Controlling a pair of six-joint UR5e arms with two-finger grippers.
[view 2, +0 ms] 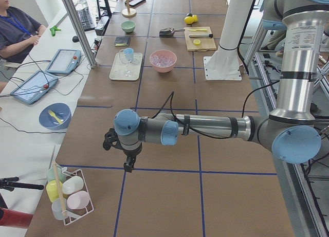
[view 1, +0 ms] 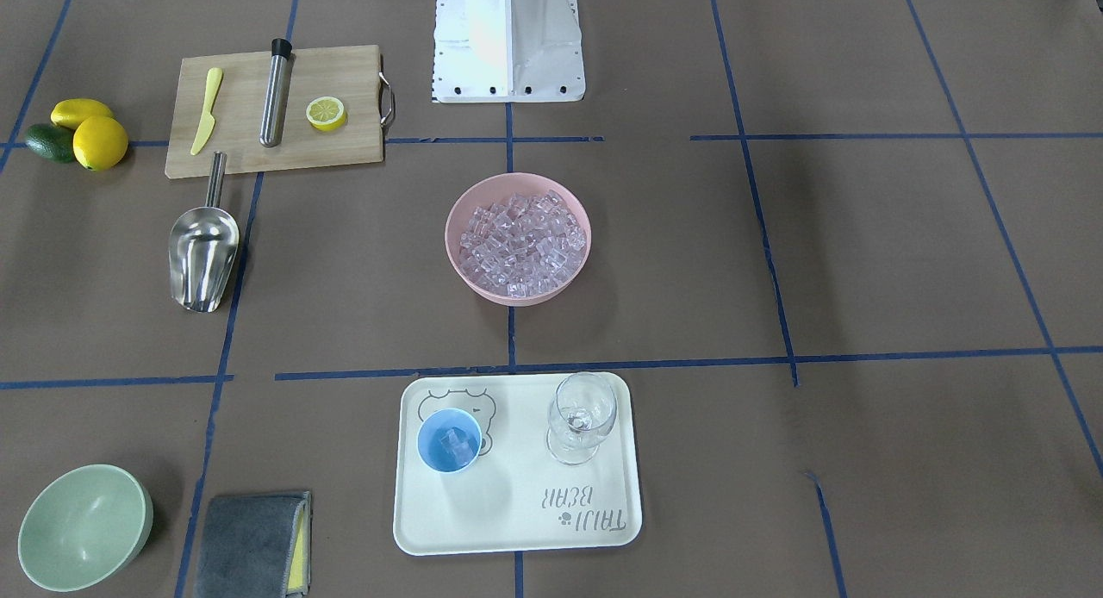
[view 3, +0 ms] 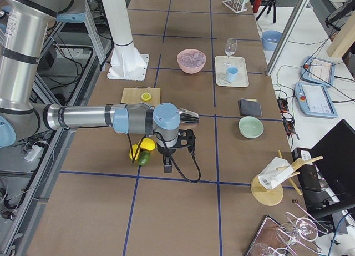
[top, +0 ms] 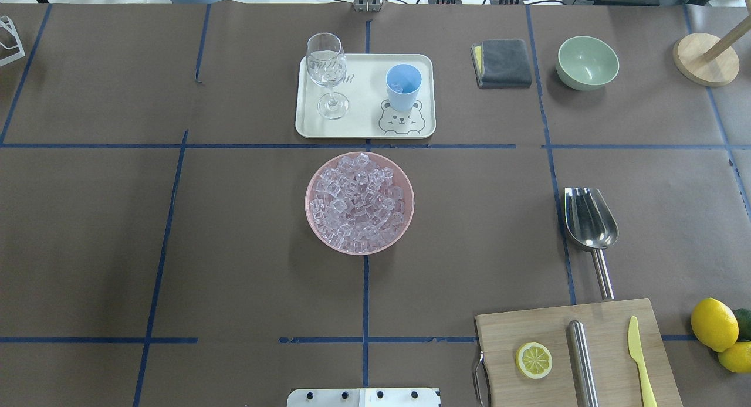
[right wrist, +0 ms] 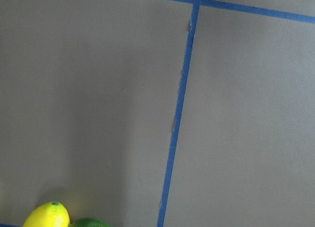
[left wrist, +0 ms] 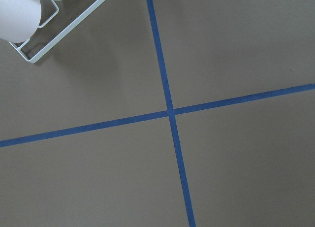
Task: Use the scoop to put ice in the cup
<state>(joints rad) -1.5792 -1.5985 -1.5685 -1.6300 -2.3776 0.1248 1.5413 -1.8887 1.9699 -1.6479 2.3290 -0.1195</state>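
Currently, no arm shows in the front-facing view. The scoop (view 1: 203,258) lies flat on the table paper. Its trough opens toward the operators' side, and its thin handle points back to the cutting board (view 1: 345,154), ending at the board's edge. The ice (view 1: 521,240) is heaped in the pink bowl (view 1: 450,236) at table centre. The cup (view 1: 449,440) stands upright on the tray (view 1: 517,512), near the wine glass (view 1: 582,417) but not touching it; a cube or two seem to lie in it.

Overhead view: same layout. The scoop is on the robot's right, well apart from both bowl and cup.

Exterior left view: the left gripper (view 2: 129,164) hangs over bare table at the far left end, holding nothing. Whether its jaws are parted, I cannot tell.

Exterior right view: the right gripper (view 3: 167,162) hangs near the lemon (view 3: 135,150), also holding nothing. Jaw spacing cannot be told.

Left wrist view: crossing tape lines and a corner of a wire rack (left wrist: 74,27); no fingers in frame.

Right wrist view: tape, lemon and a green fruit only; no fingers.

Handling judgement: the scoop is stiff, polished steel and likely slippery. The trough is too wide and rounded to pinch, so grip mid-handle, across its thin width. The cubes are hard, slick and loose and will slide readily. The cup looks light and easy to tip.
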